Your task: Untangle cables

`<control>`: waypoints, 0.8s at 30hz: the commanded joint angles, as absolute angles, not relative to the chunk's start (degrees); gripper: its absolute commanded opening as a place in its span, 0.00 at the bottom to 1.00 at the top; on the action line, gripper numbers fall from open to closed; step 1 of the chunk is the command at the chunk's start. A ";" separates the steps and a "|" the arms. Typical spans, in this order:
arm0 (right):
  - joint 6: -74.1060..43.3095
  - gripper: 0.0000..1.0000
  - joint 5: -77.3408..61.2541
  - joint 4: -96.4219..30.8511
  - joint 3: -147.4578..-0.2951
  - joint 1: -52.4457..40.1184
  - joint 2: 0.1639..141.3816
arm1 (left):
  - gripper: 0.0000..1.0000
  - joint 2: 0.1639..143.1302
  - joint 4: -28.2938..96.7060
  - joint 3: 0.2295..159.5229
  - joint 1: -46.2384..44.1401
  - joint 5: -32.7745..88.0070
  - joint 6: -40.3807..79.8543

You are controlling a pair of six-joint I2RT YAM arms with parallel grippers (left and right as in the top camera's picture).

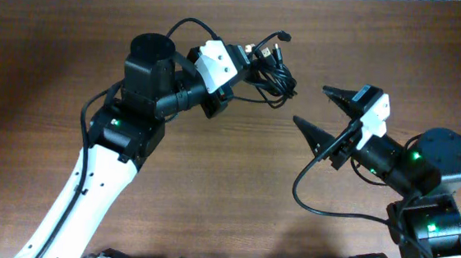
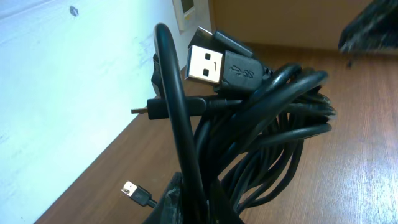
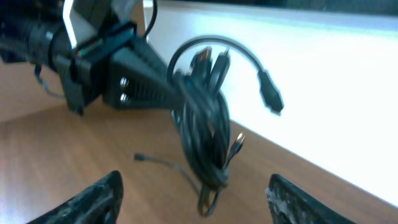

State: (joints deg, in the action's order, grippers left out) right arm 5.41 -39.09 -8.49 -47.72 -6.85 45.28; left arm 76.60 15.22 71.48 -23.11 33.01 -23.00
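The cables (image 1: pixel 273 73) are a tangled black bundle hanging above the table at the back centre. My left gripper (image 1: pixel 250 62) is shut on the bundle. In the left wrist view the cables (image 2: pixel 267 130) loop up out of my closed jaws at the bottom edge, with a large USB plug (image 2: pixel 206 65) on top and a small plug (image 2: pixel 133 190) dangling at the left. My right gripper (image 1: pixel 313 107) stands open to the right of the bundle and apart from it. In the right wrist view the cables (image 3: pixel 202 124) hang beyond my open right fingers (image 3: pixel 99 199), held by the left gripper (image 3: pixel 146 78).
The wooden table (image 1: pixel 210 177) lies under both arms. A white wall (image 2: pixel 62 93) runs along the table's far edge. A black wire (image 1: pixel 307 197) fixed to the right arm loops over the table beside it.
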 commanded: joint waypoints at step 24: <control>10.07 0.04 -32.08 -11.40 -48.82 -6.74 45.47 | 0.00 75.18 5.89 72.10 -31.07 15.55 -0.89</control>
State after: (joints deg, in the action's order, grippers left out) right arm 10.46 -31.51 -9.91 -47.92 -6.85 45.60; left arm 76.60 7.84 71.46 -32.67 26.15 -8.86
